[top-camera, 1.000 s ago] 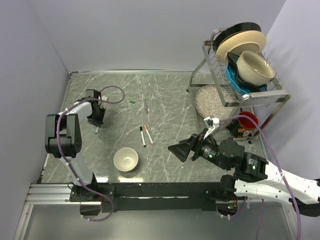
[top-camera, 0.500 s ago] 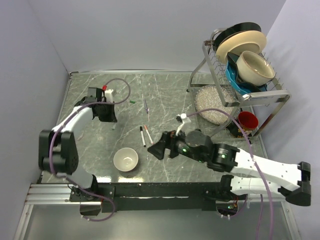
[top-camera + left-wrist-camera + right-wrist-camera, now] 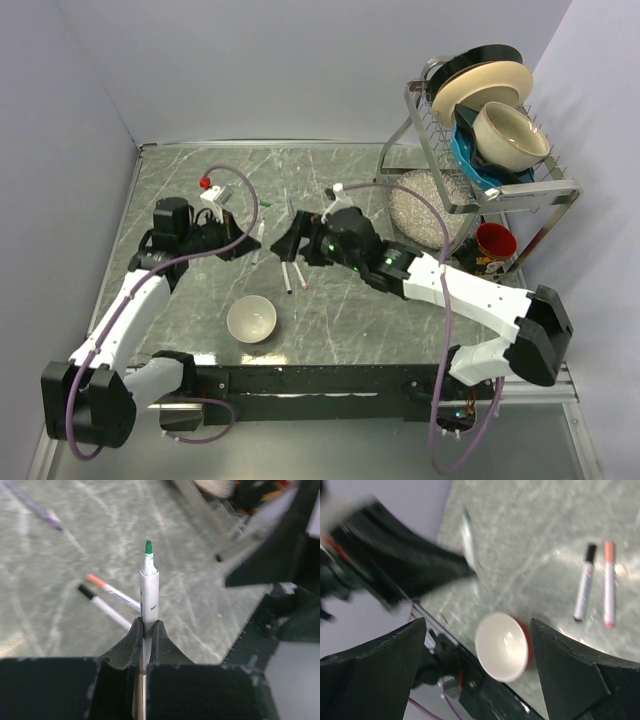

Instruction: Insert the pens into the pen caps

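My left gripper (image 3: pixel 243 240) is shut on a white pen with a green tip (image 3: pixel 149 587), which sticks out past the fingertips above the table. This gripper (image 3: pixel 146 626) shows clamped on the pen's barrel in the left wrist view. My right gripper (image 3: pixel 288 242) is open and empty, facing the left one over the table's middle; in the right wrist view (image 3: pixel 477 625) its jaws stand wide apart. A black-ended pen (image 3: pixel 286 274) and an orange-red-ended pen (image 3: pixel 298 270) lie side by side just below. A small green cap (image 3: pixel 266 204) lies further back. I cannot make out separate red or black caps.
A white bowl (image 3: pixel 251 320) stands near the front edge. A thin purple-grey pen (image 3: pixel 291 211) lies behind the two pens. A dish rack (image 3: pixel 480 170) with plates and bowls, a clear round dish (image 3: pixel 420 205) and a red cup (image 3: pixel 494 240) fill the right side.
My right arm has swung from the front right to the table's middle. My left arm has carried the green-tipped pen rightwards towards it, so the two grippers now face each other.
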Controlling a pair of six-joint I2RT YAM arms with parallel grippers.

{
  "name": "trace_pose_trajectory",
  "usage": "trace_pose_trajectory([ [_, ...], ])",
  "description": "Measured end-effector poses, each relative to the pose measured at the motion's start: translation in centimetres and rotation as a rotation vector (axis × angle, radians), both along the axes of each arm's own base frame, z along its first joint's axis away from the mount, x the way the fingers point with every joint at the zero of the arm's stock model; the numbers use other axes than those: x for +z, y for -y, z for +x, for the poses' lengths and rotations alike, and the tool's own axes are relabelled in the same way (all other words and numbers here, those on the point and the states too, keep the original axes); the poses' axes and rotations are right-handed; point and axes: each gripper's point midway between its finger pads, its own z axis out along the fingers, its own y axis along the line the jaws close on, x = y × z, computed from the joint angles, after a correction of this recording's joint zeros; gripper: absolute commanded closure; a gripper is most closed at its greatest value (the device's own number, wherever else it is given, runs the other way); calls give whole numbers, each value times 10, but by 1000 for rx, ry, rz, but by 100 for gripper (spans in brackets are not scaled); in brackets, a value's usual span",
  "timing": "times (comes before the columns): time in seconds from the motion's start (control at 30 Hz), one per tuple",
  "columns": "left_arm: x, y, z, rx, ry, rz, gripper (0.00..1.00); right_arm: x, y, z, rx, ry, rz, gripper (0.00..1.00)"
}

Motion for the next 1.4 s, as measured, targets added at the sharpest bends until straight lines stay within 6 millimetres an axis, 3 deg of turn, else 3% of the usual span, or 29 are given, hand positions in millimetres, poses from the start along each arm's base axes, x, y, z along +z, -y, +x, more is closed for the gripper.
trace_pose_trajectory([
  [0.1,3,8,-13,-40,4,-46,99,22,-11,15,-4,31,35,11],
  [0.23,15,16,-24,-81,36,-83,99,33,-20,26,1,47,64,14],
  [0.47,31,27,-34,-137,76,-125,99,15,-34,35,23,23,34,31],
  [0.57,29,31,-38,-159,69,-130,99,13,-35,35,27,24,28,66],
  [0.63,26,34,-41,-171,66,-132,99,15,-36,36,27,31,36,74],
  [0.73,24,36,-44,-179,66,-138,99,16,-36,36,30,36,39,99],
  [0.8,26,36,-44,-170,69,-145,93,16,-36,36,35,38,37,100],
  [0.83,27,36,-45,-165,70,-150,77,16,-36,36,39,40,37,100],
  [0.93,29,36,-45,-160,66,-158,59,18,-38,36,55,50,45,100],
  [1.0,30,39,-49,-180,60,-162,56,23,-41,34,73,57,63,100],
  [1.2,34,44,-57,-208,59,-158,60,29,-46,28,132,84,82,100],
  [1.3,35,43,-57,-204,70,-156,78,33,-49,24,163,93,90,100],
  [1.4,35,41,-55,-187,68,-152,73,36,-49,22,183,104,92,100],
])
